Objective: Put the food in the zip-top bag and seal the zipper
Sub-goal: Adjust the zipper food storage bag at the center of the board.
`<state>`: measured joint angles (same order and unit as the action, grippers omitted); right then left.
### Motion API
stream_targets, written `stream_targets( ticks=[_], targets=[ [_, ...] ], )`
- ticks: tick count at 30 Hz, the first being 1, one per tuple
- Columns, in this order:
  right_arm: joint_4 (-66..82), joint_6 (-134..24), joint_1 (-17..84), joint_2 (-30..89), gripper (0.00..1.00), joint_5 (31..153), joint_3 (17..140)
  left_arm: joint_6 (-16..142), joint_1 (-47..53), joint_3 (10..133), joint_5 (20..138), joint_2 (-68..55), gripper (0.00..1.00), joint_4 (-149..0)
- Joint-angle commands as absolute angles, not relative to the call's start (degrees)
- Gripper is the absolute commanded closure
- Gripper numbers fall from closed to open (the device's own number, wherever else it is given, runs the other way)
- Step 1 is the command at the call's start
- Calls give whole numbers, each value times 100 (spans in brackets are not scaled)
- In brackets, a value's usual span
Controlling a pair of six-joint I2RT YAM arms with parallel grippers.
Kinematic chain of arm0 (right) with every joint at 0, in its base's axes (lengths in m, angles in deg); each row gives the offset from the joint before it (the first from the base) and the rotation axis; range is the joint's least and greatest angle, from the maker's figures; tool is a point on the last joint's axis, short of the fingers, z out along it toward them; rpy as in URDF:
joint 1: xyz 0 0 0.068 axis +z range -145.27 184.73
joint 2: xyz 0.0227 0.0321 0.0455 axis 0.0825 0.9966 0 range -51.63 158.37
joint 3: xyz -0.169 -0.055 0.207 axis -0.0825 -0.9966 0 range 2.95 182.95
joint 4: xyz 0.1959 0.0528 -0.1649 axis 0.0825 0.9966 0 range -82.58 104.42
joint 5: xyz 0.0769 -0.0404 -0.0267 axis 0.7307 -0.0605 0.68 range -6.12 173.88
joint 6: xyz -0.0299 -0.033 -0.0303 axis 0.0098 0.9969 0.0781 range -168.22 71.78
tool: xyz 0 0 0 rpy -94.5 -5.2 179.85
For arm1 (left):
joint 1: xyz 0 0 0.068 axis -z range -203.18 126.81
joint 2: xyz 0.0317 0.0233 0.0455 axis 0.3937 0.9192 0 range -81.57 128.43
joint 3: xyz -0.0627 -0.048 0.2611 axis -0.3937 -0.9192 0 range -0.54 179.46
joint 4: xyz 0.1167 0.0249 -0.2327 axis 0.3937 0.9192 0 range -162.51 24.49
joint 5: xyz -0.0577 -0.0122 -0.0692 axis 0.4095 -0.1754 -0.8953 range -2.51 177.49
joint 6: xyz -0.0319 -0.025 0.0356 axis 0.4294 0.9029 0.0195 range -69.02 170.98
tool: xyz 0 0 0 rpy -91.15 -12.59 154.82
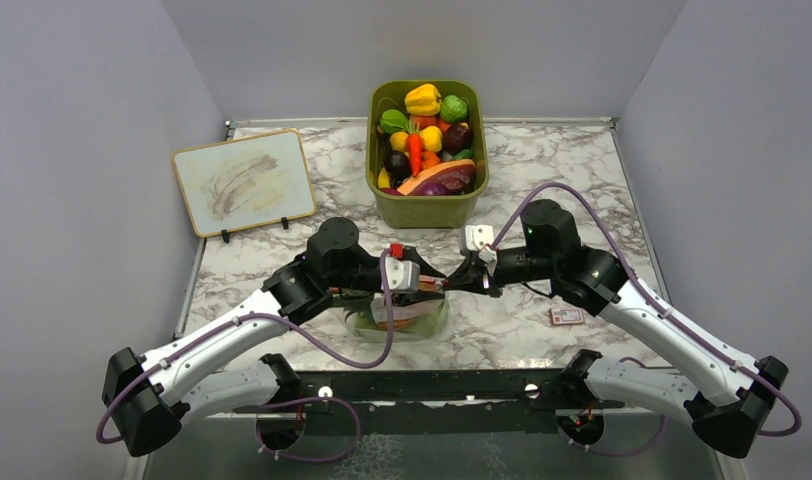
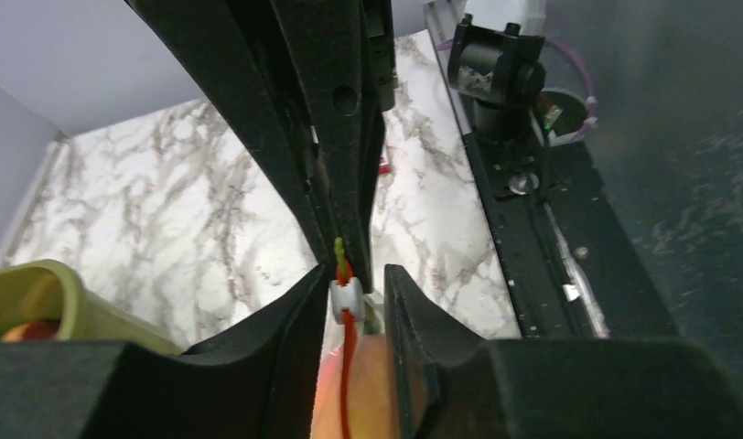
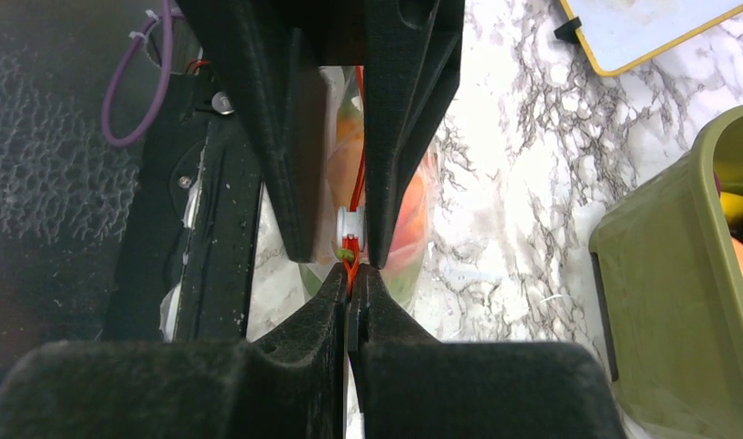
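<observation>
The worktop (image 1: 542, 170) carries a green bin (image 1: 427, 210) of toy produce at the back. The clear bag (image 1: 422, 325) stands near my bases, directly under both wrists. Orange and green food (image 3: 414, 219) shows through its wall, though I cannot tell whether every piece is in.

My right pincer (image 3: 351, 274) is clamped flat on the end of the orange zipper (image 2: 348, 366), so it anchors that corner. My left pincer (image 2: 354, 279) stands at a narrow gap astride the white slider (image 2: 346, 297) without pinching it. One finger looks close against it and the other is just clear.

I see these risks:

- **Missing the slider:** if the left fingers close off-centre, they may push it aside or nip only film. The pull would then move nothing.
- **Losing the anchor:** the right hold is on a thin strip and could slip once I tug. The whole bag would then slide or tip, and the food could roll out.
- **Jamming:** pulling at an angle could bunch the mouth and stop the slider short, leaving a gap.
</observation>
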<state>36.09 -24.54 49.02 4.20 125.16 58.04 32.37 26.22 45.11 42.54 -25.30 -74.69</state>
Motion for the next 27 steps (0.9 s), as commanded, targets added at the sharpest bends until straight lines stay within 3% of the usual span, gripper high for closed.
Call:
stream_targets(
  ticks=[1,3,5,20,24,27],
  targets=[
    [3378,-2507,4934,404,99,12669,5775,3235,2649,4624,4326,-2581,78,-7673],
    [3436,-2511,4937,365,99,12602,5750,3156,2651,4621,4463,-2635,92,-7579],
    [3561,-2550,4938,289,99,12389,5728,2933,2649,4616,4648,-2762,99,-7302],
    [3836,-2779,4928,-112,99,11514,5514,1907,2644,4550,6212,-3897,89,-4832],
    [3731,-2921,4928,-131,99,11492,5521,1856,2647,4565,6014,-3911,96,-4784],
    [3479,-3256,4929,-171,82,11529,5522,1891,2642,4619,5710,-3803,100,-4911]
  ],
)
